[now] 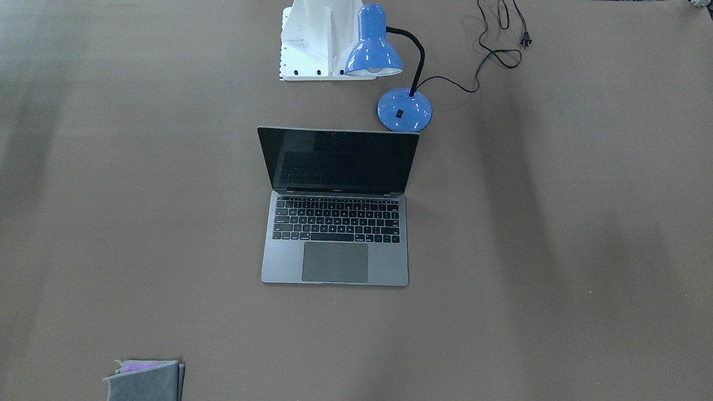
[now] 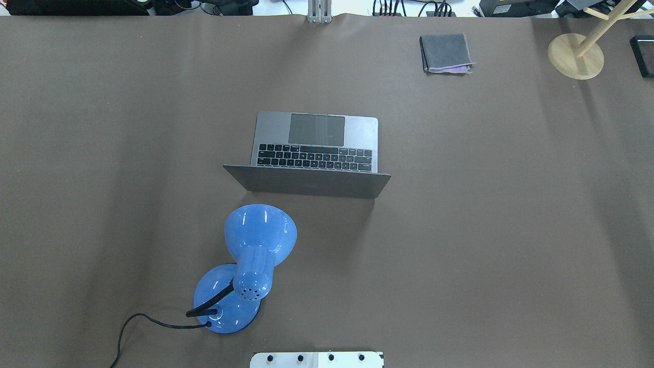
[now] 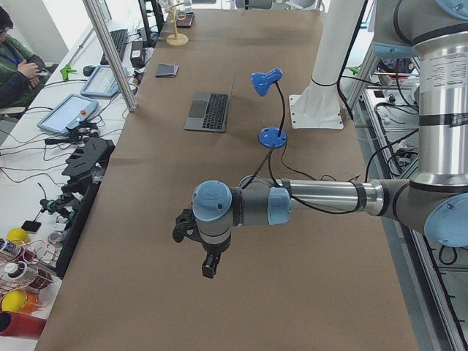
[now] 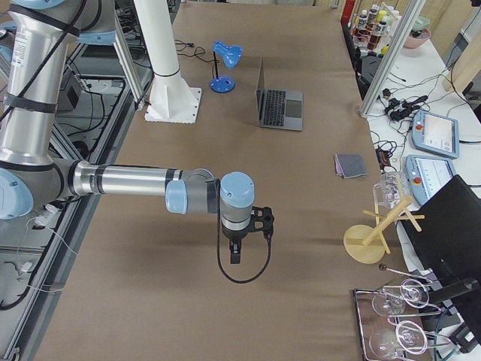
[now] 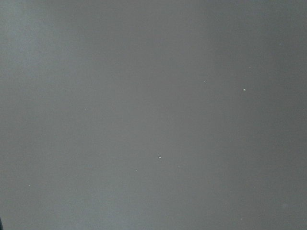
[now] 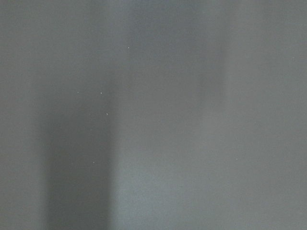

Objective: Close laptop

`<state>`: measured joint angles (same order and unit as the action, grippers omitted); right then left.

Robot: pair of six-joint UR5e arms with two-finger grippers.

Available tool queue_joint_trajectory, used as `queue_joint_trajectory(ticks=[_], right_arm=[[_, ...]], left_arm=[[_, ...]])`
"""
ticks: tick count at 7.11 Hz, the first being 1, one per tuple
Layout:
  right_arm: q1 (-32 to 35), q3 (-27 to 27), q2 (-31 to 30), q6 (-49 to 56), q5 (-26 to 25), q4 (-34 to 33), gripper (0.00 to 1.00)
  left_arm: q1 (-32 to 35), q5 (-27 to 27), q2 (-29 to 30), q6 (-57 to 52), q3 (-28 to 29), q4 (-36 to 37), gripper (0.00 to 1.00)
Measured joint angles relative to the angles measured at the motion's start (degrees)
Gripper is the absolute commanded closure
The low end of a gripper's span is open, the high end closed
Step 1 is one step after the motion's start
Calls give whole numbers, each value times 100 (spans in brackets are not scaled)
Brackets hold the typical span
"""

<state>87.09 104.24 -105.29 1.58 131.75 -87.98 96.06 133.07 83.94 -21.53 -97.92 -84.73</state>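
The space-grey laptop (image 1: 334, 262) stands open at the middle of the brown table, its dark screen upright and its black keyboard facing away from the robot. It also shows in the overhead view (image 2: 317, 148), the left side view (image 3: 208, 111) and the right side view (image 4: 279, 105). My left gripper (image 3: 209, 267) hangs over the table far from the laptop, seen only in the left side view; I cannot tell if it is open or shut. My right gripper (image 4: 235, 256) hangs likewise at the other end; I cannot tell its state. Both wrist views show only bare table.
A blue desk lamp (image 2: 255, 255) stands just behind the laptop's lid on the robot's side, its cord (image 1: 496, 53) trailing on the table. A folded grey cloth (image 2: 446, 52) and a wooden stand (image 2: 576, 56) sit at the far right. The white robot base (image 1: 317, 44) is behind the lamp.
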Motion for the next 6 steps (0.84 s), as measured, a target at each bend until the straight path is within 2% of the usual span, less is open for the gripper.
queue_joint_trajectory(ticks=[4,6], right_arm=[[-6,6,0,0,0,6,0],[0,-18,-19,-8,-4,308,0]], left_arm=[[-7,-5,-119,14,-1,-451,1],[-8,23,-22,50,-1,-495,1]])
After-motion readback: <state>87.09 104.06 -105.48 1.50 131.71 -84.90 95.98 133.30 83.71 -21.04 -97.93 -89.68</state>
